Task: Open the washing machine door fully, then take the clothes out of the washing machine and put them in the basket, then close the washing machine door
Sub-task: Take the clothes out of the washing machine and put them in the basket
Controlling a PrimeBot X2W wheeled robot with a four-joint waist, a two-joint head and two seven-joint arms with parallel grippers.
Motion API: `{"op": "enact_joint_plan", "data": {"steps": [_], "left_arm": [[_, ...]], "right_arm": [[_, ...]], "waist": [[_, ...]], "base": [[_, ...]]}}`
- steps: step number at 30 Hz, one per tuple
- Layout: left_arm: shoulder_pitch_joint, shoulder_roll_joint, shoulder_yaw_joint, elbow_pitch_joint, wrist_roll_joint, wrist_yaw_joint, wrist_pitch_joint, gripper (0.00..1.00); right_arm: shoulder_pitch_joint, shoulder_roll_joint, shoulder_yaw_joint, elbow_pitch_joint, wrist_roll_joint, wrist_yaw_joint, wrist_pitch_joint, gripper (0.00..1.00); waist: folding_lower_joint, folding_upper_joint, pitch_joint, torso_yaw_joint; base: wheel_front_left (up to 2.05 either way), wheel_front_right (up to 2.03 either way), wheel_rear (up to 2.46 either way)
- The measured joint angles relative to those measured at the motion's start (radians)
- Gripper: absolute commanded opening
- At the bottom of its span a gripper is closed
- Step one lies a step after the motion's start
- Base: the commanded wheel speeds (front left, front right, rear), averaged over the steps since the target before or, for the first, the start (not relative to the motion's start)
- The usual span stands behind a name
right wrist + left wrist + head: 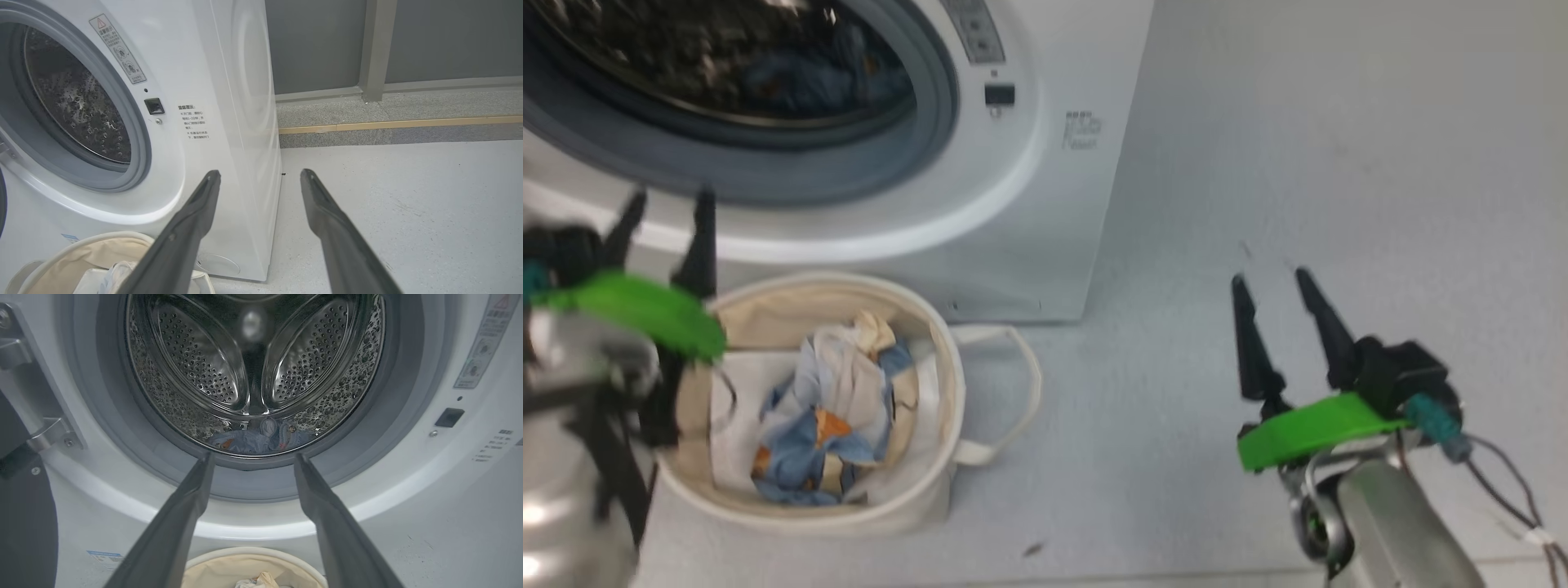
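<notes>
blue clothes [805, 457] in both basket [923, 506] and drum [196, 367]

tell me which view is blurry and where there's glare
Head view: motion-blurred throughout, the left gripper most smeared. Left wrist view: sharp, with a bright glare spot on the perforated steel drum. Right wrist view: sharp, soft sheen on the white boxy washing machine.

- The washing machine [229, 122] carries a narrow warning label [118, 49] with a red triangle sign at 1 o'clock of its opening; the Chinese print is too small to read.
- At 3 o'clock, printed Chinese lines [194, 122] sit on the white front; they cannot be read reliably.
- At 7 o'clock, a blue-edged sticker [104, 557] is unreadable.
</notes>
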Motion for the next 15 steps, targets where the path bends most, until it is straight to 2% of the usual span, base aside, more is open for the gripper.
{"op": "enact_joint_plan", "data": {"steps": [8,15], "left_arm": [[-0.348,0.000,-0.061,0.181,0.011,-0.021,0.020,1.00],[-0.571,-0.003,-0.149,0.315,-0.008,-0.024,0.068,1.00]], "right_arm": [[-0.066,0.003,-0.041,-0.052,-0.028,0.000,0.000,1.00],[-0.105,0.004,-0.054,-0.088,-0.038,0.000,0.000,1.00]], "waist": [[0.0000,0.0000,0.173,-0.015],[0.0001,0.0000,0.304,-0.045]], "base": [[0.00,0.00,0.00],[0.00,0.00,0.00]]}}
